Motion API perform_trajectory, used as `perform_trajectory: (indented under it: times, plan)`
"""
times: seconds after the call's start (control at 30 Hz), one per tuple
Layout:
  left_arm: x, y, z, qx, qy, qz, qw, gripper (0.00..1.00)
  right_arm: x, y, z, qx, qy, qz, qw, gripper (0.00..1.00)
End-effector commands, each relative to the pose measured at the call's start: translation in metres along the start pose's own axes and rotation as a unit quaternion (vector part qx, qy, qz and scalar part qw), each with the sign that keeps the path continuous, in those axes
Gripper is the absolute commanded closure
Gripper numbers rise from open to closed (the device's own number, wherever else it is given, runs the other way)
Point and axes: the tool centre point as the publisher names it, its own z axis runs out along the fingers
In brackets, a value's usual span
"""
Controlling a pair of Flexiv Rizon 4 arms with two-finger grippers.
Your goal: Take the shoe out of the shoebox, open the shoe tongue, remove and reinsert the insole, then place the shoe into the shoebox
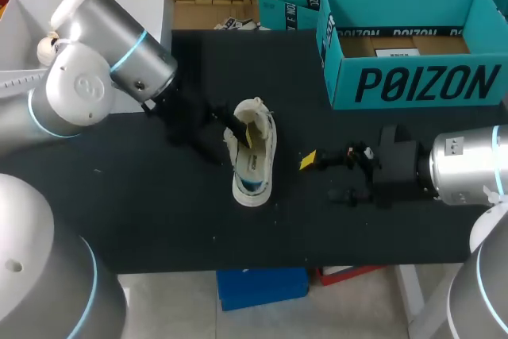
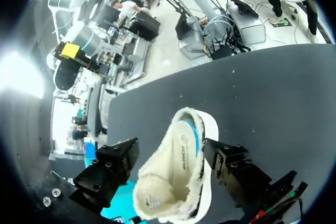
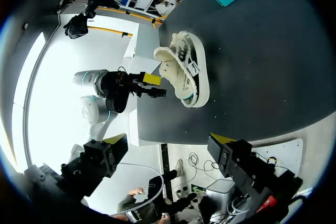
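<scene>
Black table [image 1: 159, 212]: shoe [image 1: 255, 164] out of the teal shoebox [image 1: 413, 85], insole [image 2: 185, 148] inside, so insole work and reboxing seem to remain.
Shoe lies mid-table, well apart from the shoebox; left gripper [image 1: 238, 131] at its mouth, hold impossible to tell; right gripper [image 3: 168, 144] spread and empty nearby.

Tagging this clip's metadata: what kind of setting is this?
Most likely a robot lab bench, not a shop: a left arm and a right arm come in over a black table, with one shoe and an open teal shoebox as props.
</scene>
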Motion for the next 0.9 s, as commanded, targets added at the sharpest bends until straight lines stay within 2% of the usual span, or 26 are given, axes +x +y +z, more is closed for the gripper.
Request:
perform_trajectory:
  times: [0.03, 0.07, 0.43, 0.9]
  plan:
    - [0.005, -0.008, -0.01, -0.014, 0.029, 0.011, 0.999, 0.94, 0.0, 0.0, 0.0, 0.0, 0.0, 0.0, 1.0, 0.0]
    - [0.007, -0.008, -0.01, -0.016, 0.036, 0.013, 0.999, 1.0, 0.0, 0.0, 0.0, 0.0, 0.0, 0.0, 1.0, 0.0]
    - [0.027, -0.005, 0.011, -0.022, 0.085, 0.024, 0.996, 1.0, 0.0, 0.0, 0.0, 0.0, 0.0, 0.0, 1.0, 0.0]
    - [0.027, 0.004, 0.044, -0.015, 0.103, 0.025, 0.994, 1.0, 0.0, 0.0, 0.0, 0.0, 0.0, 0.0, 1.0, 0.0]
